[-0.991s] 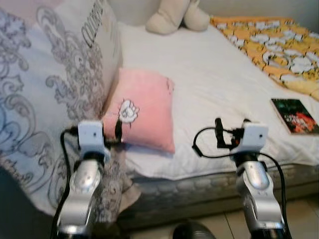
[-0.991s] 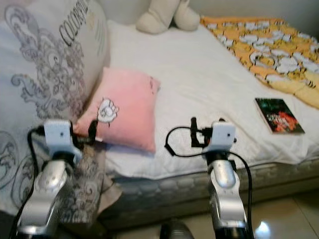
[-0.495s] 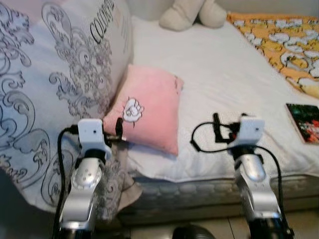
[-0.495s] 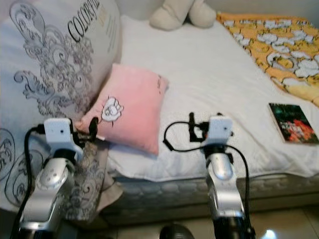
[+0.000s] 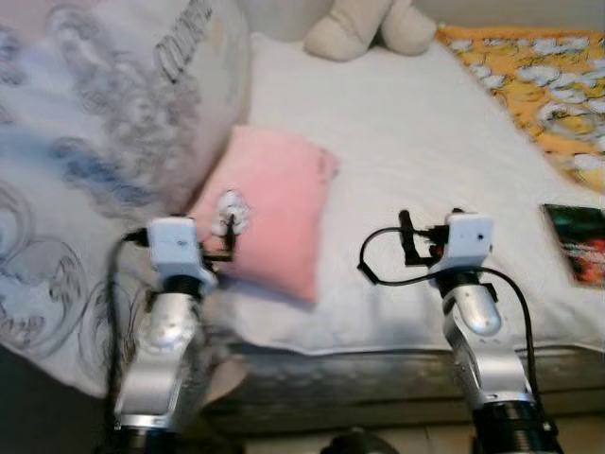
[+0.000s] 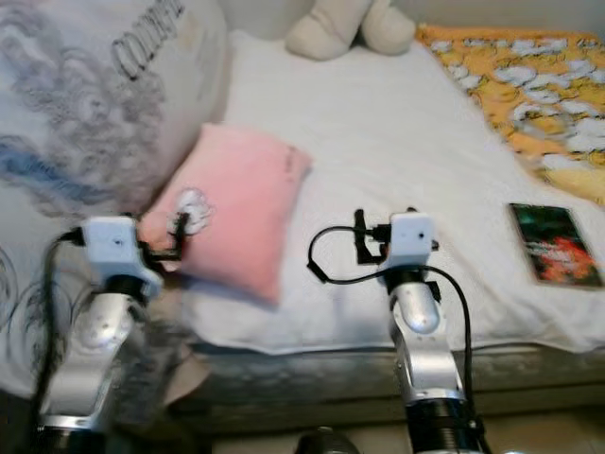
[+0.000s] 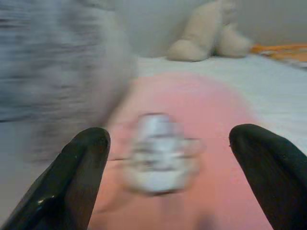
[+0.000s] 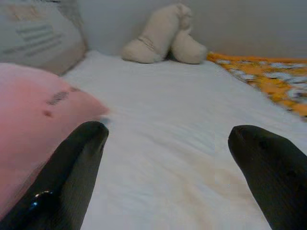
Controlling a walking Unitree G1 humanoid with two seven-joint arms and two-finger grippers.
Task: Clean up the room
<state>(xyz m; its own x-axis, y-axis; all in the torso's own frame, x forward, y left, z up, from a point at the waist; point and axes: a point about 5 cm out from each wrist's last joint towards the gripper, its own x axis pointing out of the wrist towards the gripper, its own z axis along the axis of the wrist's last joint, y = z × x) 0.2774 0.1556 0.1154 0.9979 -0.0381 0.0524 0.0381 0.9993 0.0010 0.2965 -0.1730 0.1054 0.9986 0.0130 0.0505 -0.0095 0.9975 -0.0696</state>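
A pink pillow with a white cartoon patch lies on the white bed sheet, leaning against a large grey patterned pillow. My left gripper is open just in front of the pink pillow, its black fingers wide apart with the patch between them. My right gripper is open above the sheet near the bed's front edge, nothing between its fingertips. A dark book lies on the sheet at the right.
A beige plush toy sits at the head of the bed. An orange and white blanket covers the far right side. The mattress edge runs below both arms, with tiled floor beneath.
The view has shifted and blurred, so the camera moved. My left gripper now sits closer to the pink pillow's patch. Both grippers stay open.
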